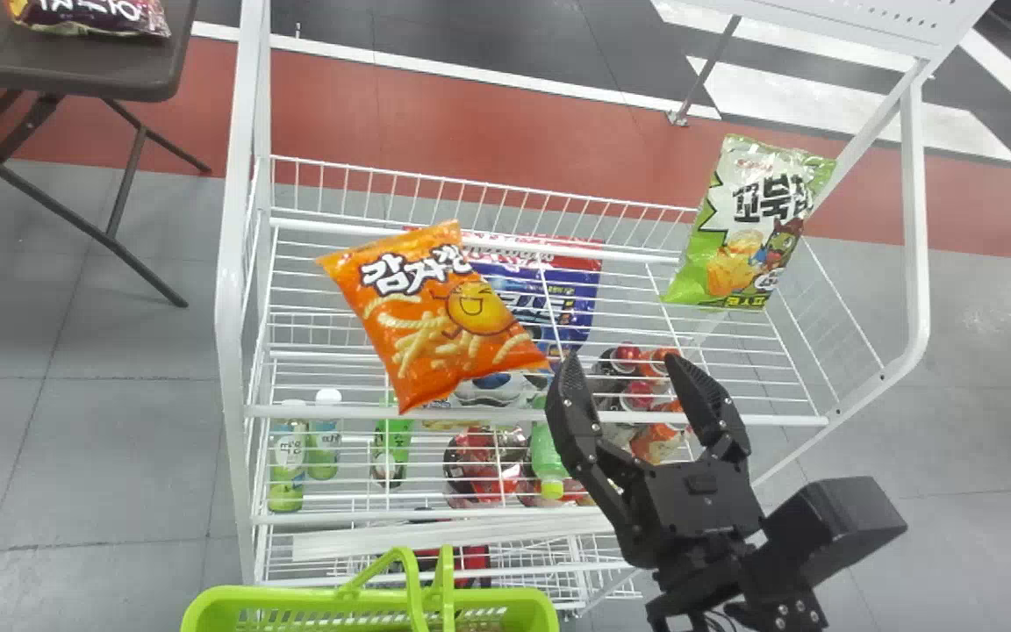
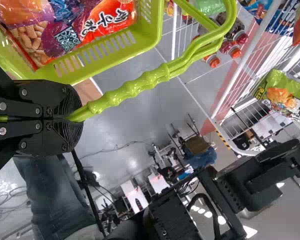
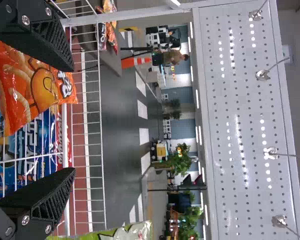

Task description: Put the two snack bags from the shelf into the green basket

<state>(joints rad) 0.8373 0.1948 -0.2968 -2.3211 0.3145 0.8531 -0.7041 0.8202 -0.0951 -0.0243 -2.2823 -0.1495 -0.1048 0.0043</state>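
In the head view my right gripper [image 1: 637,395] is open above the wire shelf, just right of the orange snack bag [image 1: 448,316]. The green snack bag [image 1: 747,228] leans at the shelf's right side. The green basket [image 1: 365,606] is at the bottom edge. In the right wrist view my right gripper [image 3: 65,122] has its fingers apart, with the orange bag [image 3: 27,87] beyond them and the green bag [image 3: 135,231] at the bottom edge. In the left wrist view my left gripper [image 2: 72,119] is shut on the handle of the basket [image 2: 115,47], which holds several snack packs.
The white rack's frame post [image 1: 238,290] stands at the left and a slanted frame surrounds the shelf's right end. Bottles and cans [image 1: 646,386] stand on the level below. A dark table [image 1: 93,66] is at the far left; a perforated white panel [image 3: 245,125] hangs above the shelf.
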